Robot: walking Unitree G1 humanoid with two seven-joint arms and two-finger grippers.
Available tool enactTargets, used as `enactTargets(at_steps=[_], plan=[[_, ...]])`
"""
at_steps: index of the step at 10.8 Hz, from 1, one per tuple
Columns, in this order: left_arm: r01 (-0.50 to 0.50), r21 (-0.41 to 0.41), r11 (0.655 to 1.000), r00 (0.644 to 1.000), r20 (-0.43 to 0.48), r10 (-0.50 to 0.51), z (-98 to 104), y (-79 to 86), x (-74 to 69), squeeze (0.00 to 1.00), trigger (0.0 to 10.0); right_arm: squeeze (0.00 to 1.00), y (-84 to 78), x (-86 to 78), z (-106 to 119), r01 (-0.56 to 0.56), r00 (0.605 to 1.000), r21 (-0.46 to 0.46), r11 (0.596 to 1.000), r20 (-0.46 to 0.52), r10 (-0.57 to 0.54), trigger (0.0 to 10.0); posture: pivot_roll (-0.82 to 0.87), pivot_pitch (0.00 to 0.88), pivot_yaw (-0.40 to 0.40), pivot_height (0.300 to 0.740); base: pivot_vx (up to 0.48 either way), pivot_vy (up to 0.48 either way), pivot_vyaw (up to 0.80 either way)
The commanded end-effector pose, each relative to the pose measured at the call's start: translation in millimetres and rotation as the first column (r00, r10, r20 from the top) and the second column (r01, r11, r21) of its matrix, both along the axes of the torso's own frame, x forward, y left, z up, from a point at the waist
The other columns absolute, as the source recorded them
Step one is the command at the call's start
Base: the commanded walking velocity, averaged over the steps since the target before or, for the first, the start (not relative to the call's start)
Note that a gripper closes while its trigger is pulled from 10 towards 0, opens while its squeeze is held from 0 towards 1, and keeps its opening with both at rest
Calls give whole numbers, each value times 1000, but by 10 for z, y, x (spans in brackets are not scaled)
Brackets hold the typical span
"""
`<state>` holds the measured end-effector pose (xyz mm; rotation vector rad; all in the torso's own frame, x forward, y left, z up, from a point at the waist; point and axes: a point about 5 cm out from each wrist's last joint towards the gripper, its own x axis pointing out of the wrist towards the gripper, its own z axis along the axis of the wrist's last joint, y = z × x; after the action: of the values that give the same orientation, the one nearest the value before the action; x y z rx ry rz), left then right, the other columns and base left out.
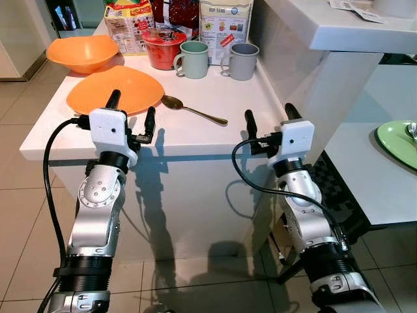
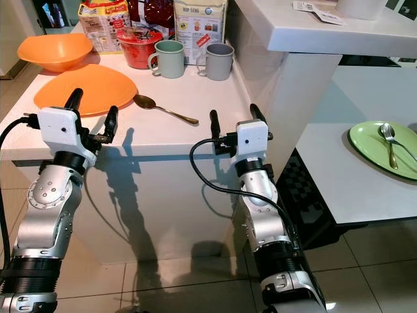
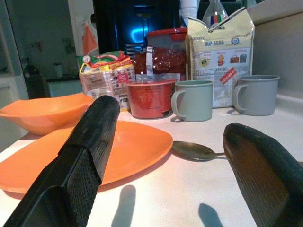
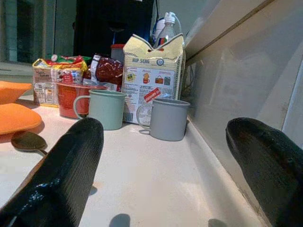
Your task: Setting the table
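Glossy metal spoon [image 1: 193, 111], matt white counter [image 1: 195, 134]

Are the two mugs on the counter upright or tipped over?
Upright: the green mug and grey mug stand on their bases, openings up.

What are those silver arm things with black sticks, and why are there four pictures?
That is a walking robot. The two big pictures come from cameras in its head, looking down at its own silver arms. The black sticks are fingers. The left gripper and right gripper are both open and hold nothing. The other two pictures come from small cameras on its wrists, peeking between the fingers. On the white counter lie a flat orange plate, an orange bowl, a metal spoon, a red tub, a green mug, a grey mug and food packets. A green plate with cutlery sits on the table to its right.
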<state>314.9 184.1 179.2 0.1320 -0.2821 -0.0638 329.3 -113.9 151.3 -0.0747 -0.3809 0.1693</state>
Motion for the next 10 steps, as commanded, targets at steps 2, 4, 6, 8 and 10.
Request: enactTargets(at_steps=[2, 4, 6, 8, 10], plan=[[1, 1, 1000, 1000, -5, -1, 3, -12, -8, 0, 10000, 0, -16, -11, -11, 3, 1000, 3, 1000, -11, -3, 10000, 126, 0, -30, 740, 0, 0, 0], [1, 2, 1000, 1000, -13, -1, -11, -16, -15, 0, 10000, 0, -11, -10, -21, 4, 1000, 4, 1000, -16, -4, 10000, 129, 0, -29, 740, 0, 0, 0], [0, -7, 1000, 1000, -21, -1, -23, -17, -23, 0, 10000, 0, 2, -12, -29, 1, 1000, 6, 1000, -21, -1, 10000, 132, 0, -29, 740, 0, 0, 0], [-6, -21, 1000, 1000, -30, 5, -45, -8, -30, 0, 10000, 0, -3, -18, -41, 0, 1000, 3, 1000, -25, 0, 10000, 130, 0, -31, 740, 0, 0, 0], [-9, -27, 1000, 999, -41, 8, -71, 2, -31, 0, 10000, 0, -8, -18, -55, -3, 999, -4, 1000, -33, 3, 10000, 129, 0, -31, 740, 0, 0, 0]])
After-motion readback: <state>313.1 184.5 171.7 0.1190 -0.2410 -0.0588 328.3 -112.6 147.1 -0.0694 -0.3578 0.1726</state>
